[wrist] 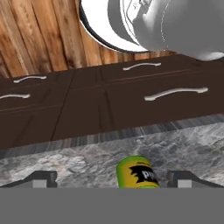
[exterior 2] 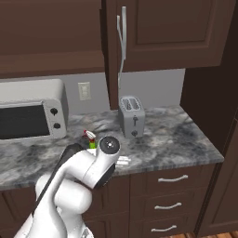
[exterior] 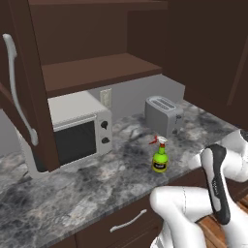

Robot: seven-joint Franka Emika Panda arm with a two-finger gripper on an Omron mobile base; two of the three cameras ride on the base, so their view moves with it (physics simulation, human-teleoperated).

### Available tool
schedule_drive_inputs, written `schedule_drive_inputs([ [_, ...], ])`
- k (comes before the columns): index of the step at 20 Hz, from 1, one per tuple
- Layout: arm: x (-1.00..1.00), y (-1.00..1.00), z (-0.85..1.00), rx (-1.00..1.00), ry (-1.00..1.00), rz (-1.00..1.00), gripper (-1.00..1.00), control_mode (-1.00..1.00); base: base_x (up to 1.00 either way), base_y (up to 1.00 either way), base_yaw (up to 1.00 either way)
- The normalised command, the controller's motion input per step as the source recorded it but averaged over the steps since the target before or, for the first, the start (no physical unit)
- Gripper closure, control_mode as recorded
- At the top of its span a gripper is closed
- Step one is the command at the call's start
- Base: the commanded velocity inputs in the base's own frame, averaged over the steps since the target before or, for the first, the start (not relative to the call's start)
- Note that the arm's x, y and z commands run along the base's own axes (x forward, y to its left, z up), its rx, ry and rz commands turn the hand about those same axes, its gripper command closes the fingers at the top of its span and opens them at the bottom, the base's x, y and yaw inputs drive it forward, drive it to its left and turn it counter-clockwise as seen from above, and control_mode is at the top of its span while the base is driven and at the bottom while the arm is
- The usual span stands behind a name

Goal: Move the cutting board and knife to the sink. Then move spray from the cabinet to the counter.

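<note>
Left base view: the dark brown wooden wall cabinet (exterior: 97, 72) stands open with bare shelves; the small green spray bottle (exterior: 160, 156) stands upright near the front edge of the grey marbled counter (exterior: 72, 193), between the white microwave (exterior: 77, 131) and steel toaster (exterior: 163, 115).

Right base view: the arm hides most of the bottle.

Hand view: the two-finger gripper (wrist: 113, 178) is spread wide, its tips either side of the bottle, probably not touching.

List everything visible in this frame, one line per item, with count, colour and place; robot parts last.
spray: one, green with yellow label and red-and-white nozzle, upright on the counter near its front edge
counter: one, grey marbled, over dark brown drawers
cabinet: one, dark brown, door open, shelves bare
microwave: one, white, on the counter left of the spray
toaster: one, silver, at the back wall
wall outlet: one, white, on the grey wall
end effector: one, dark fingertips, open, either side of the spray
</note>
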Motion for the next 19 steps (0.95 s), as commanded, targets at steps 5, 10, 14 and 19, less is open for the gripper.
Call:
schedule_drive_inputs([
  [5,-0.64,0.15,1.00,0.06,-0.04,0.00,-1.00,-1.00,0.00,0.00,0.00],
  [10,-0.80,0.37,1.00,0.00,-0.02,0.00,-1.00,-1.00,0.00,0.00,0.00],
  [14,-1.00,0.38,0.99,0.00,-0.08,0.00,-1.00,-1.00,0.00,0.00,0.00],
  [19,-1.00,0.86,0.97,-0.01,0.00,0.02,-1.00,-1.00,0.00,0.00,0.00],
])
